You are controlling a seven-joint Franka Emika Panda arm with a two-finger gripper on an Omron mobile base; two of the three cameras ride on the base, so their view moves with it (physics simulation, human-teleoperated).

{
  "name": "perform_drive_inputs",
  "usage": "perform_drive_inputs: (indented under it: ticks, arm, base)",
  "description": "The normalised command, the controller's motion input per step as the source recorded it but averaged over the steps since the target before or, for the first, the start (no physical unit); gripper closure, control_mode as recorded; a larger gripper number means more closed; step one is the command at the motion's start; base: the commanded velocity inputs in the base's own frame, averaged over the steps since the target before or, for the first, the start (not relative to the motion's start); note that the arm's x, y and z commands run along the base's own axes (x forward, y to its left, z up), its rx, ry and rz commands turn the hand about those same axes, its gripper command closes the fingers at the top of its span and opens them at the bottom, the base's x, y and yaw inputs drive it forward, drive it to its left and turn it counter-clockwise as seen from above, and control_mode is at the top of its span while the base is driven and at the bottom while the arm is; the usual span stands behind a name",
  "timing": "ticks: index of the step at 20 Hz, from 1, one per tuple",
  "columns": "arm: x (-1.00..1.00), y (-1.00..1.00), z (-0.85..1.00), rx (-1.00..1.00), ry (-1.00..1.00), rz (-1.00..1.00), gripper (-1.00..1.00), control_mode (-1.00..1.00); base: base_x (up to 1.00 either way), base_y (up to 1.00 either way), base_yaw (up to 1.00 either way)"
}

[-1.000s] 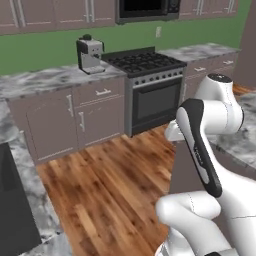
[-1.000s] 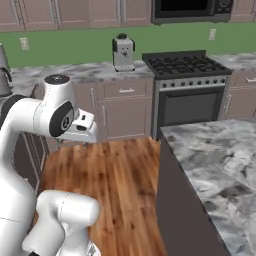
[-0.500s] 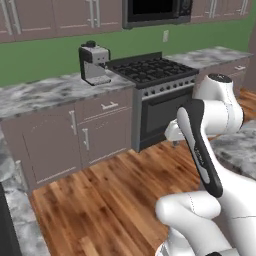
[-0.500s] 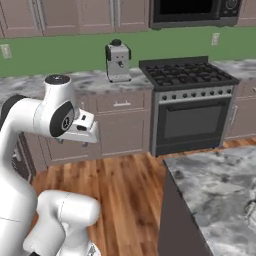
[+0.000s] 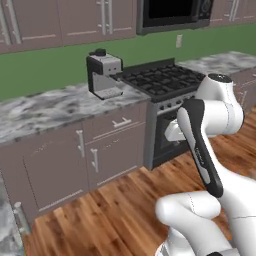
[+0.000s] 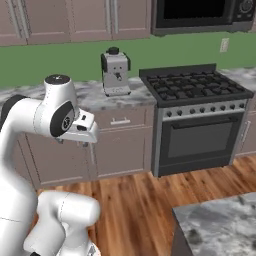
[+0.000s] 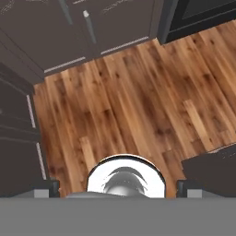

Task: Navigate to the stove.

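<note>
Steel stove (image 6: 200,117) with black cast-iron grates sits ahead of me; my pincer (image 7: 118,190) looks spread open over wood floor (image 7: 138,110).

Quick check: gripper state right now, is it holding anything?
Gripper: open, fingertips far apart, nothing between them, pointing down at the wood floor.

Setting: home kitchen, rendered. Evidence: steel gas stove (image 6: 200,115) with black cooktop and knob row; built-in microwave (image 6: 202,15) above; silver coffee machine (image 6: 115,72) on marble counter (image 5: 45,110); taupe cabinets (image 6: 120,145); green backsplash (image 6: 65,60); wood plank floor (image 7: 138,101).
</note>
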Motion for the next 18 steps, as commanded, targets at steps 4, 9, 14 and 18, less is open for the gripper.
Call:
perform_drive_inputs:
  ticks: [4,9,14,18]
  arm:
    - [0.00,0.00,0.00,0.00,0.00,0.00,-1.00,1.00]
    - [0.00,0.00,0.00,0.00,0.00,0.00,-1.00,1.00]
    - [0.00,0.00,0.00,0.00,0.00,0.00,-1.00,1.00]
    - [0.00,0.00,0.00,0.00,0.00,0.00,-1.00,1.00]
  base:
    - [1.00,-0.01,-0.02]
    - [1.00,-0.12,0.00]
    - [1.00,-0.33,-0.13]
    - [1.00,-0.41,-0.30]
